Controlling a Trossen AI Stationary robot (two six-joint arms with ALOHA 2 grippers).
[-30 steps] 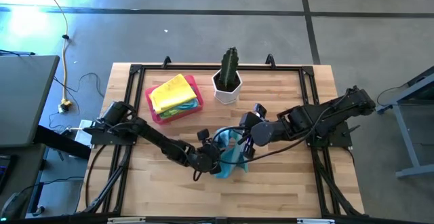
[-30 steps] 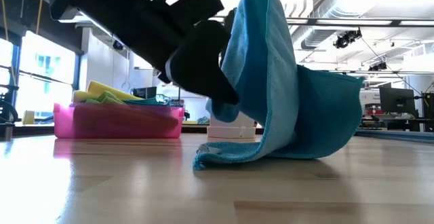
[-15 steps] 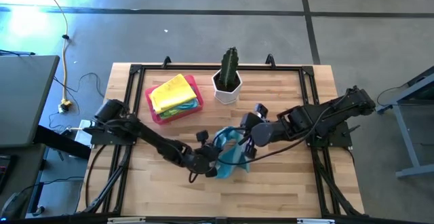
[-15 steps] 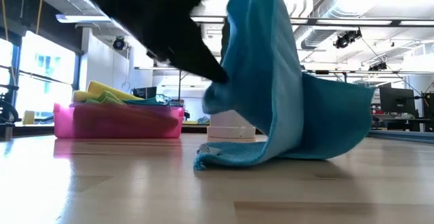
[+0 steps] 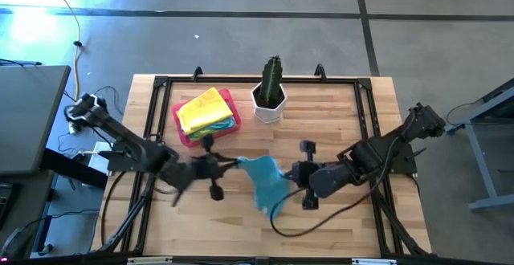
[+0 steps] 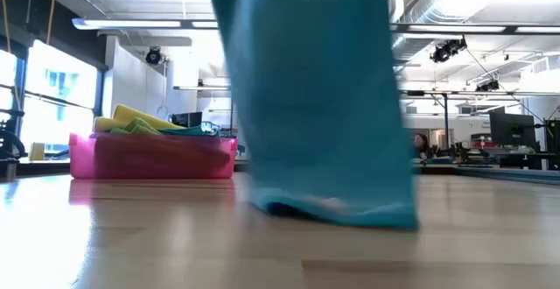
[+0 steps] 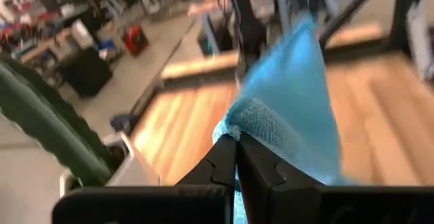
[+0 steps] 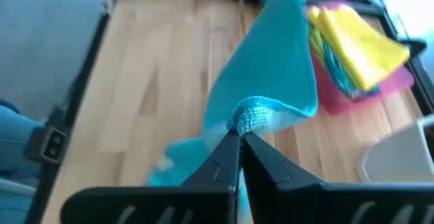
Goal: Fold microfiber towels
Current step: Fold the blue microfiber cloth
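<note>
Light blue microfiber towel (image 5: 263, 181) hangs stretched btwn both grippers mid-tabletop, lower edge brushing the wood nr front edge. Left gripper (image 7: 236, 144) pinches one corner, jaws closed on it; right gripper (image 8: 240, 137) clamps the opposite corner. Farther back, pink rectangular plastic tray (image 5: 186, 134) w/ yellow cloths (image 5: 202, 109), then cactus in white pot (image 5: 270, 92) nr far edge.

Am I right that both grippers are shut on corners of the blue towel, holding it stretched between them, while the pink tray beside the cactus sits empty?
Not quite: the pink tray is not empty. The high view shows a yellow towel and others in it. Otherwise yes: left gripper and right gripper hold the blue towel.
</note>
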